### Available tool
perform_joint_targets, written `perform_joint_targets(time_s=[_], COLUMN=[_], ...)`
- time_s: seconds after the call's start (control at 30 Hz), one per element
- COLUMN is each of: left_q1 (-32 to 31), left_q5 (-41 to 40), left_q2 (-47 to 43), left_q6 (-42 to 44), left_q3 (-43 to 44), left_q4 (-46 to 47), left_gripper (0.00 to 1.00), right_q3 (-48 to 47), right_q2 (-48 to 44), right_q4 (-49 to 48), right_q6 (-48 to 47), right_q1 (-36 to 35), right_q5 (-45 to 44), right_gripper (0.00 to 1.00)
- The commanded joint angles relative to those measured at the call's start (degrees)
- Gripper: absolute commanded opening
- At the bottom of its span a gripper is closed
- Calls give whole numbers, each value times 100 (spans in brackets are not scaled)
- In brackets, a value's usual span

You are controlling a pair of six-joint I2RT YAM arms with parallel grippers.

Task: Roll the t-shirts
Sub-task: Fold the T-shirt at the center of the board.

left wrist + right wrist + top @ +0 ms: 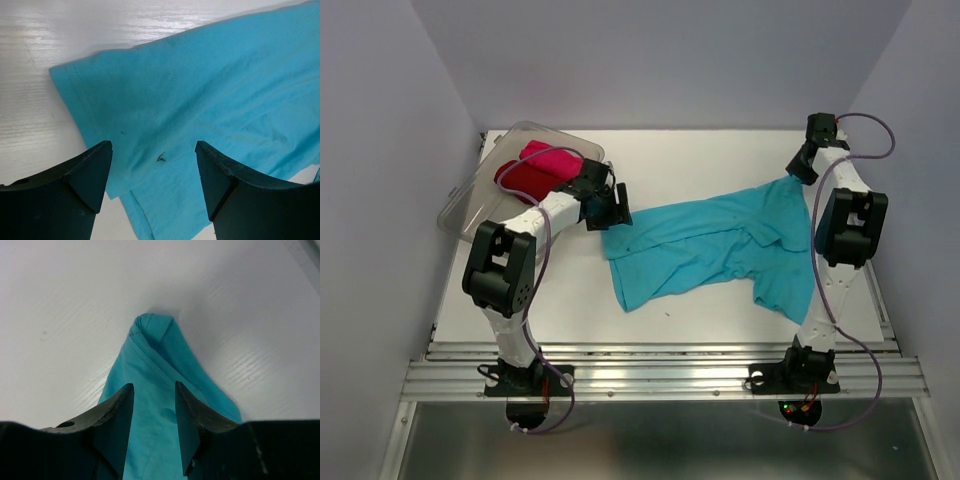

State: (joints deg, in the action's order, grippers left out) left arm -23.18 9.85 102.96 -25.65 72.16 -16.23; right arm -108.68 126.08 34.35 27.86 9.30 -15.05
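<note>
The turquoise-blue t-shirt (720,245) lies spread out and wrinkled on the white table. My left gripper (612,207) hovers open over the shirt's left corner (165,100), with the fingers clear of the cloth. My right gripper (800,165) is at the shirt's far right corner. Its jaws stand partly apart, astride a bunched strip of the cloth (152,365) that peaks just beyond the fingertips (120,405). A dark red shirt (525,182) and a magenta-pink one (548,155) lie bundled in the tub, behind my left wrist.
The clear plastic tub (470,200) sits tilted at the table's far left corner. Grey walls close in the table at the back and sides. A metal rail (660,375) runs along the near edge by the arm bases.
</note>
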Motion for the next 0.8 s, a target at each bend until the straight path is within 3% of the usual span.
perform_joint_targets(time_s=[0.0, 0.13, 0.3, 0.43, 0.57, 0.77], left_q1=[-20, -20, -20, -20, -20, -20], left_q5=[9, 9, -9, -9, 0, 8], left_q2=[5, 23, -4, -13, -21, -4], left_q6=[122, 122, 104, 78, 78, 78], left_q3=[237, 228, 184, 140, 123, 140], left_q4=[-100, -108, -91, -65, -56, -38], left_gripper=[79, 79, 79, 79, 79, 79], right_q3=[-582, -672, -575, -295, 82, 707], right_q2=[320, 531, 523, 356, -4, -558], right_q4=[388, 406, 415, 354, 169, 2], right_q6=[-52, -61, -52, 18, 44, 80], right_q1=[28, 28, 28, 28, 28, 28], right_q5=[230, 213, 125, -77, -165, -235], right_gripper=[45, 43, 29, 12, 3, 2])
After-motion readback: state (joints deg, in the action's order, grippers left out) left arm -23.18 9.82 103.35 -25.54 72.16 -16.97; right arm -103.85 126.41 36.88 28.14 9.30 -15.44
